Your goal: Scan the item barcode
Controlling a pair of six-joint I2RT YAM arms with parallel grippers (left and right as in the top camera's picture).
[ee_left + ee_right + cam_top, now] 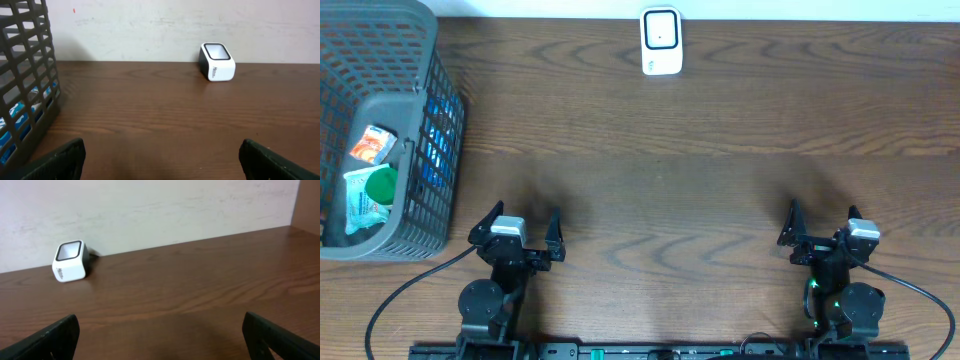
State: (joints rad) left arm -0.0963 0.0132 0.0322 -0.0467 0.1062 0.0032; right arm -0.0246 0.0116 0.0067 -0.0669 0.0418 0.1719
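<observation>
A white barcode scanner (661, 41) with a dark window stands at the table's far edge, centre; it also shows in the left wrist view (217, 62) and the right wrist view (70, 261). Several packaged items (370, 172), one orange and one green-and-white, lie in the grey basket (432, 205) at the far left. My left gripper (518, 232) is open near the front edge, left of centre, nothing between its fingers (65, 159). Open too is my right gripper (823, 230), at the front right, its fingers (55, 336) wide apart over bare wood.
The grey mesh basket wall (25, 90) rises close to the left gripper's left side. A pale wall (150, 210) runs behind the scanner. Black cables (400, 300) trail from both grippers outward to the front edge.
</observation>
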